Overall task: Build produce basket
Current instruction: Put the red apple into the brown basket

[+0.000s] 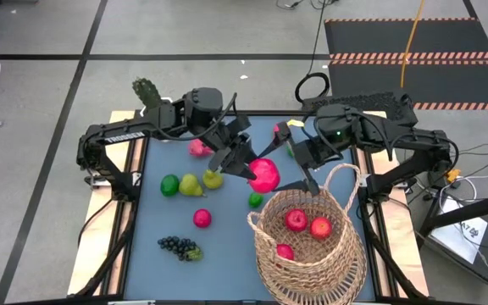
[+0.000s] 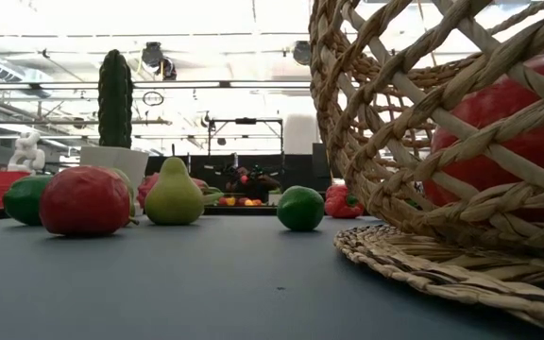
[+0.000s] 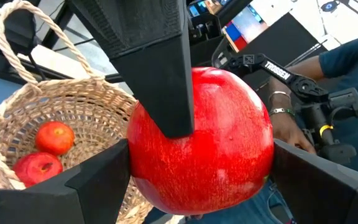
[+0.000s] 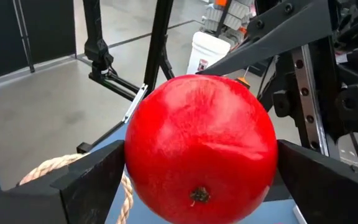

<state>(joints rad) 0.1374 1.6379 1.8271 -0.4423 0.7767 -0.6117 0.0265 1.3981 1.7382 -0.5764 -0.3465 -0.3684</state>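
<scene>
High view: both end effectors meet at the big red fruit (image 1: 263, 174), held at 10 o'clock off the basket (image 1: 307, 246); a mistimed handover could drop it onto the table (image 1: 219, 246).

Left wrist view: left end effector (image 3: 201, 171) clamps the fruit.

Right wrist view: right end effector (image 4: 201, 180) brackets it, fingers wide; grip unclear.

- On my left wrist view I can read "TROSSEN" in white capitals along a dark arm segment (image 3: 277, 68) beyond the red fruit.
- From the high view I make out white lettering on the left arm's upper link (image 1: 124, 130); it looks like the same brand, but it is too small for me to read with certainty.
- Nothing else legible: the screen far off shows only colour blocks.
</scene>
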